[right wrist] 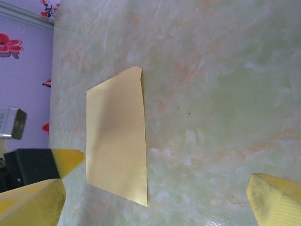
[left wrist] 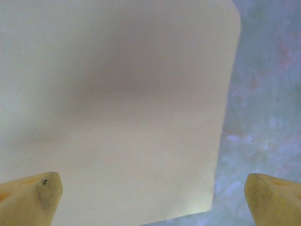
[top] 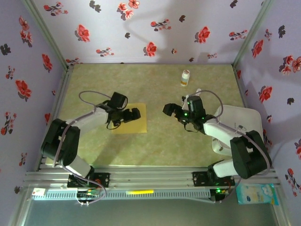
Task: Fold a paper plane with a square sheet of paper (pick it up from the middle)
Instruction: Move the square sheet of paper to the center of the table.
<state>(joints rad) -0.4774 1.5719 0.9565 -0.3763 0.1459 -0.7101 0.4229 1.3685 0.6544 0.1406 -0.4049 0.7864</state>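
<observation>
The square sheet of paper (top: 137,128) is mustard-yellow and lies flat and uncreased on the table, left of centre. My left gripper (top: 133,115) hovers over it, open. In the left wrist view the sheet (left wrist: 117,108) spreads wide between the two yellow fingertips (left wrist: 40,195), and my left gripper (left wrist: 153,202) holds nothing. Off to the sheet's right, clear of it, my right gripper (top: 172,111) is open and faces it. In the right wrist view the sheet (right wrist: 116,136) lies ahead of my open right gripper (right wrist: 155,205), with the left gripper's yellow fingertip (right wrist: 69,159) just beside it.
A small white-and-orange bottle (top: 185,77) stands at the back right of the green marbled table (top: 155,146). Flowered purple walls (top: 141,28) close the table in at the back and both sides. A white tray (top: 235,123) sits by the right arm.
</observation>
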